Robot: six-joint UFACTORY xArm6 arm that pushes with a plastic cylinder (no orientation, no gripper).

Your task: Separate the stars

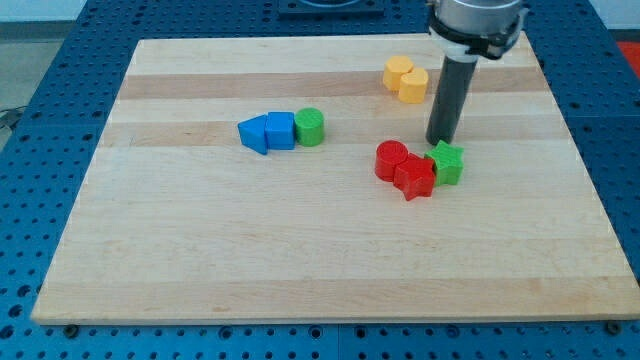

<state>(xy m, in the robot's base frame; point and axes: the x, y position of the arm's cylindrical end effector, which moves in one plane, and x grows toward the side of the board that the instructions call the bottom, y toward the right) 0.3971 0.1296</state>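
Observation:
My tip (439, 141) stands on the board just above the green star (447, 162), touching or nearly touching its top edge. The green star sits against the right side of the red star (415, 179), which lies right below a red cylinder (390, 160). These three blocks form a tight cluster right of the board's centre.
Two yellow blocks, a yellow heart shape (398, 72) and a yellow hexagon (414, 85), lie touching at the view's top, left of the rod. A blue triangle (254, 133), a blue cube (281, 130) and a green cylinder (310, 127) sit in a row left of centre. The wooden board (200, 250) rests on a blue perforated table.

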